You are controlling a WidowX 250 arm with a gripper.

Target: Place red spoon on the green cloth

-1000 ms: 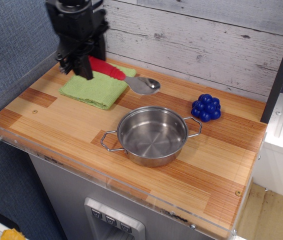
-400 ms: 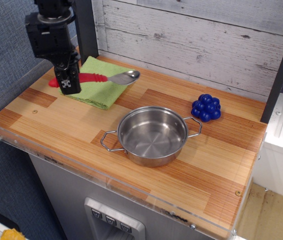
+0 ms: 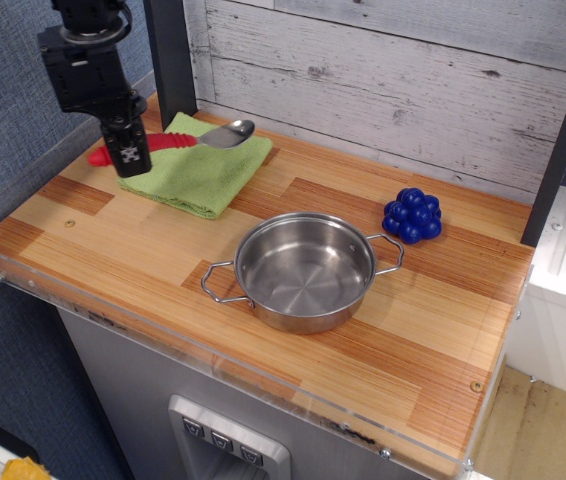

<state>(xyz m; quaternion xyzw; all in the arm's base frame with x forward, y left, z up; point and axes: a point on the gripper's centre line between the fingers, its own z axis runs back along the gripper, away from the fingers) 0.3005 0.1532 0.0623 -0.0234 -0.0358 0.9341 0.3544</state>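
Note:
The red spoon (image 3: 168, 141) has a ribbed red handle and a silver bowl (image 3: 228, 133). It lies across the far edge of the green cloth (image 3: 198, 172), with the bowl over the cloth's back corner and the handle end sticking out past its left edge. My gripper (image 3: 127, 156) hangs from the black arm at the far left and is shut on the spoon's handle near its left end. I cannot tell whether the spoon rests on the cloth or is held just above it.
A steel two-handled pot (image 3: 305, 270) stands in the middle of the wooden counter (image 3: 433, 330). A blue grape cluster (image 3: 412, 215) sits at the right back. A clear acrylic rim (image 3: 213, 352) lines the front and left edges. A plank wall is behind.
My gripper has moved left with the spoon. The spoon's bowl has shifted from right of the cloth to over its back corner.

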